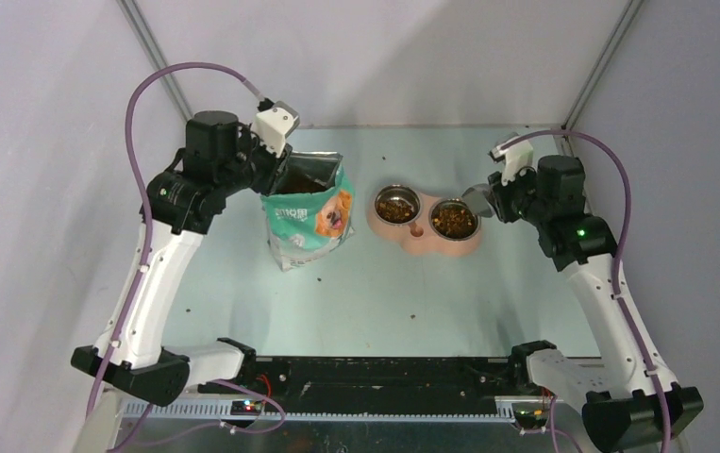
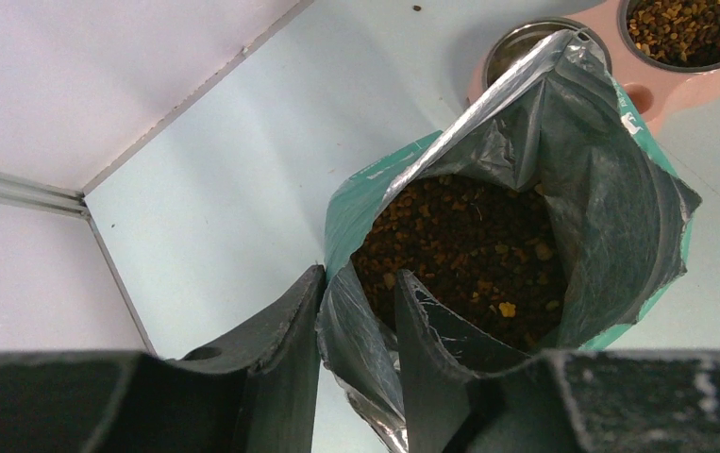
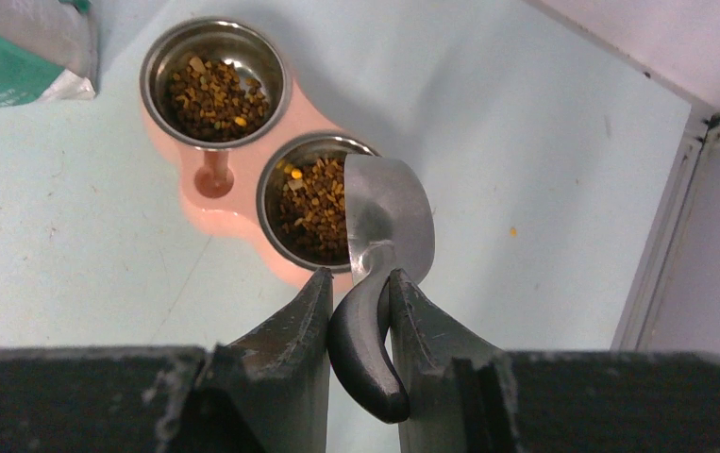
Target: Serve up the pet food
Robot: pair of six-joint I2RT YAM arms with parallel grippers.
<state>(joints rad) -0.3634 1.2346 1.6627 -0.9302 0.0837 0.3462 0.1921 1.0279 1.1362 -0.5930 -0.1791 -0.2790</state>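
The pet food (image 2: pixel 469 247) fills the open teal foil bag (image 1: pixel 308 225), which stands upright left of the pink double feeder (image 1: pixel 420 243). Kibble also lies in the left bowl (image 1: pixel 396 205) and the right bowl (image 1: pixel 453 219). My left gripper (image 2: pixel 360 297) is part open around the bag's top rim (image 2: pixel 360 326), holding the mouth open. My right gripper (image 3: pixel 358 283) is shut on the dark handle of the grey metal scoop (image 3: pixel 389 222). The scoop's bowl is tipped on edge over the right bowl (image 3: pixel 313 200) and looks empty.
The left bowl (image 3: pixel 214 85) and bag corner (image 3: pixel 16 57) show in the right wrist view. A few stray pellets lie on the pale table (image 1: pixel 365 302). Grey walls and metal rails close in the back and sides.
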